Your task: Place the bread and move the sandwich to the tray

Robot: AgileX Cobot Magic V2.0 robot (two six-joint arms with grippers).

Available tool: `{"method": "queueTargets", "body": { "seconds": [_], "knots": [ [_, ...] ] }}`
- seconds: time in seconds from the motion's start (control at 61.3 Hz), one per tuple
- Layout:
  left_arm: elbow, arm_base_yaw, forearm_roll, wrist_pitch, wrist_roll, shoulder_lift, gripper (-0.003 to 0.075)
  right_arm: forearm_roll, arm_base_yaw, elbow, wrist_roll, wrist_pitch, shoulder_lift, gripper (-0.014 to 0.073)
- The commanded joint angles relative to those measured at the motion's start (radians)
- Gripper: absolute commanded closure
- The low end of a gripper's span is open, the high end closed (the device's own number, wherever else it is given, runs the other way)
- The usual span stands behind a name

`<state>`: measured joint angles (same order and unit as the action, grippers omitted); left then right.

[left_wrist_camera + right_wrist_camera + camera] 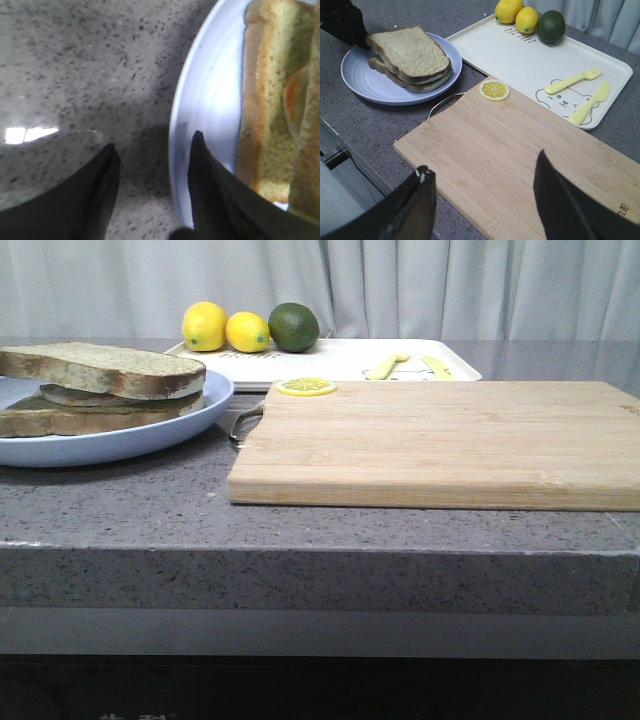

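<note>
The sandwich (100, 390) lies on the pale blue plate (185, 418) at the table's left. A plain bread slice (105, 367) forms its top, with egg white showing under it. The sandwich (410, 57) and plate (360, 80) also show in the right wrist view. The white tray (340, 360) stands at the back. My left gripper (155, 140) is open and straddles the plate's rim (177, 125), one finger over the plate, one over the table, beside the sandwich (270, 100). My right gripper (482, 161) is open and empty above the cutting board (520, 145). Neither gripper shows in the front view.
The wooden cutting board (430, 440) fills the table's middle and right, with a lemon slice (306, 387) at its back left corner. On the tray (505, 55) are two lemons (225, 328), a lime (293, 327), and a yellow fork (572, 81) and knife (590, 102).
</note>
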<state>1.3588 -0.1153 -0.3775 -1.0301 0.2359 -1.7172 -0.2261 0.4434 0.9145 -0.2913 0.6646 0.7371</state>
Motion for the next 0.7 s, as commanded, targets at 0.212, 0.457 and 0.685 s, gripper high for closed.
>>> {"method": "queueTargets", "body": {
  "seconds": [0.212,0.457,0.685],
  "knots": [
    [0.032,-0.001,-0.168,0.027,0.068,-0.016,0.0428,0.000,-0.002,0.026,0.001,-0.080,-0.005,0.0150],
    [0.038,-0.001,-0.168,0.022,0.070,-0.016,0.0659,0.000,-0.002,0.026,0.001,-0.080,-0.005,0.0150],
    [0.082,-0.001,-0.168,-0.015,0.070,-0.006,0.0738,0.000,-0.002,0.026,0.001,-0.080,-0.005,0.0150]
  ]
}}
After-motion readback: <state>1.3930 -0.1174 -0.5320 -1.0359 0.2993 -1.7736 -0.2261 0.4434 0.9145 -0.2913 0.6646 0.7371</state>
